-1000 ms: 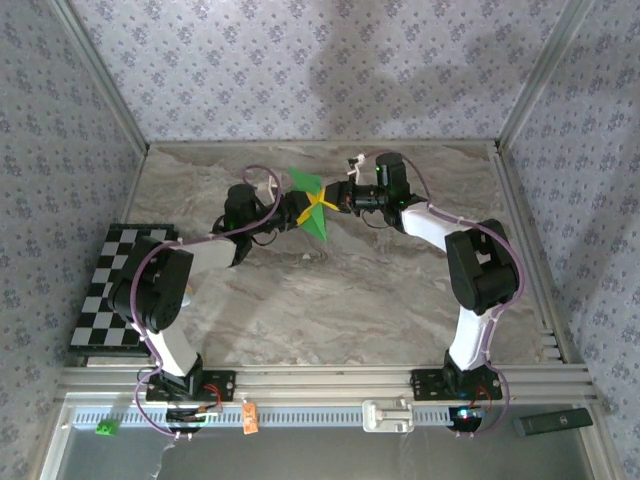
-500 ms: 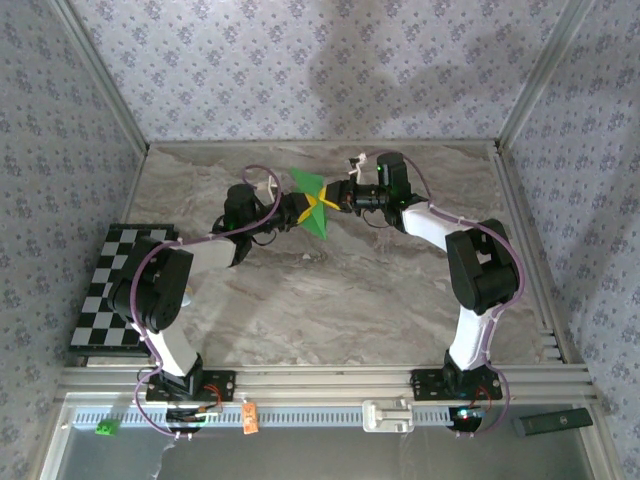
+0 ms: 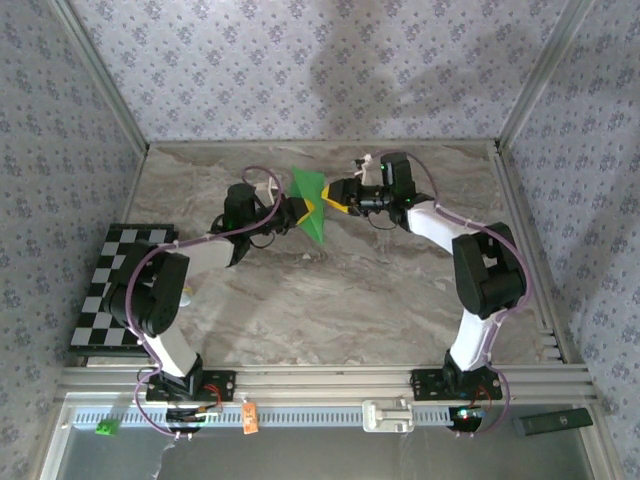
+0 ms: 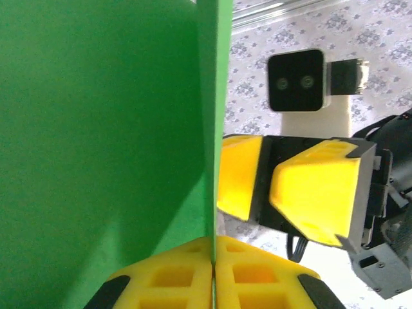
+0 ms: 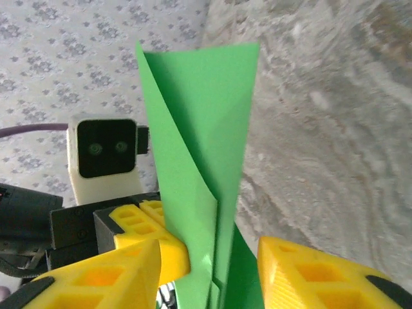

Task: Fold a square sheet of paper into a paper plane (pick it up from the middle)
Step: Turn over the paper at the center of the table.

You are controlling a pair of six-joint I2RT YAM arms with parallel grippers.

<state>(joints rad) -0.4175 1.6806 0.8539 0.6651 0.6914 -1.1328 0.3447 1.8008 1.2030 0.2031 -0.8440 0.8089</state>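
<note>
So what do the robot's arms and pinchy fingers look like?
The left arm and right arm are white tubes with chunky black joints and a thin purple cable looping along each. The left gripper and right gripper each have two blocky yellow fingers with square hollows. Each wrist carries a white camera box with a black face and two lenses.

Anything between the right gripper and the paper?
Nothing visible. The right gripper is open and faces the paper with no object between them. The left gripper, shut on the paper, holds it from the opposite side.
</note>
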